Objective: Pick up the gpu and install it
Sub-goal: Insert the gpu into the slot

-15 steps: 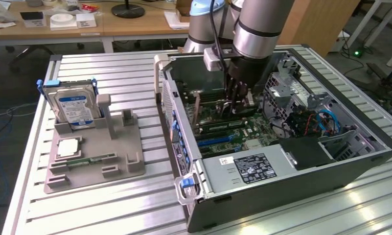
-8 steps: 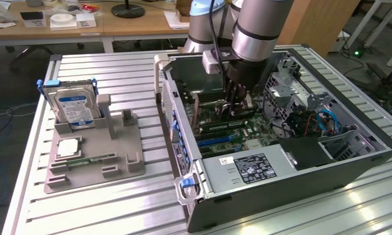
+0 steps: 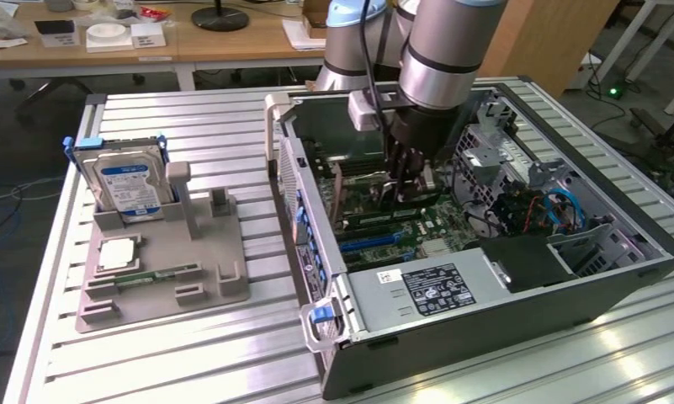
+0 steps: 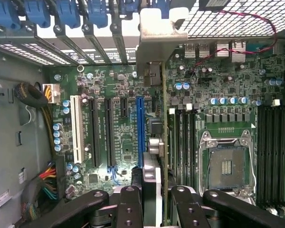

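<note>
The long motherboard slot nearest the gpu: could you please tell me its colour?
The slot is blue, clearest in the wrist view.

The arm point(image 3: 437, 50) reaches straight down — its gripper point(image 3: 410, 187) points down too, both fingers point(image 4: 128, 209) opening around the gpu point(image 4: 154, 173).

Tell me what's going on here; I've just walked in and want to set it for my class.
A robot arm is reaching down into an open computer case. Its gripper is opening around the graphics card, which stands on edge over the motherboard, close beside the blue slot, with the card's metal bracket toward the rear slots. Whether the card is seated, I cannot tell. Outside the case, a hard drive stands in a grey holder.
</note>
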You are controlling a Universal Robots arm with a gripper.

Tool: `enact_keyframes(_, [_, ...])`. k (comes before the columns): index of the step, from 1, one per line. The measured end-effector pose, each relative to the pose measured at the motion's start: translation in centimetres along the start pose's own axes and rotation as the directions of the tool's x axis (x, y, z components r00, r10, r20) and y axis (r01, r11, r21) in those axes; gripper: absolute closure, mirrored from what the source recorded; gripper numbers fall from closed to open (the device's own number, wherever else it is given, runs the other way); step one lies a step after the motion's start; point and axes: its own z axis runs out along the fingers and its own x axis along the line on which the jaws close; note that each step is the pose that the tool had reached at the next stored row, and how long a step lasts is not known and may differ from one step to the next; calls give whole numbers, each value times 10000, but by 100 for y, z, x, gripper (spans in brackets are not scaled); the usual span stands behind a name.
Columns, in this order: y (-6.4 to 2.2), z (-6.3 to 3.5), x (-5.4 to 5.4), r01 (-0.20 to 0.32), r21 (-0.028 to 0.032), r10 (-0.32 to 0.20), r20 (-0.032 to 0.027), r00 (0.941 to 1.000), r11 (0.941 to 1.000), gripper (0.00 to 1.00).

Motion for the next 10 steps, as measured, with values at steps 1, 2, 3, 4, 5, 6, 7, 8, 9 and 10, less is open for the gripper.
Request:
enact_keyframes(1, [6,4,1,1,0,-1,-10,10000,10000,72])
enact_keyframes(2, [11,9,1,1,1,-1,-13,10000,10000,72])
enact_keyframes(3, [16,17,2,0,1,0,-14,10000,10000,72])
enact_keyframes(4, [18,26,2,1,1,-1,-14,10000,10000,72])
enact_keyframes(5, [19,37,3,2,1,-2,-14,10000,10000,72])
enact_keyframes(6, [21,47,3,2,1,-2,-15,10000,10000,72])
enact_keyframes(7, [22,57,4,1,1,-1,-15,10000,10000,72])
enact_keyframes(8, [24,68,4,0,1,0,-15,10000,10000,72])
enact_keyframes(9, [25,78,5,1,1,-1,-16,10000,10000,72])
enact_keyframes(10, [29,86,6,-1,2,1,-15,10000,10000,72])
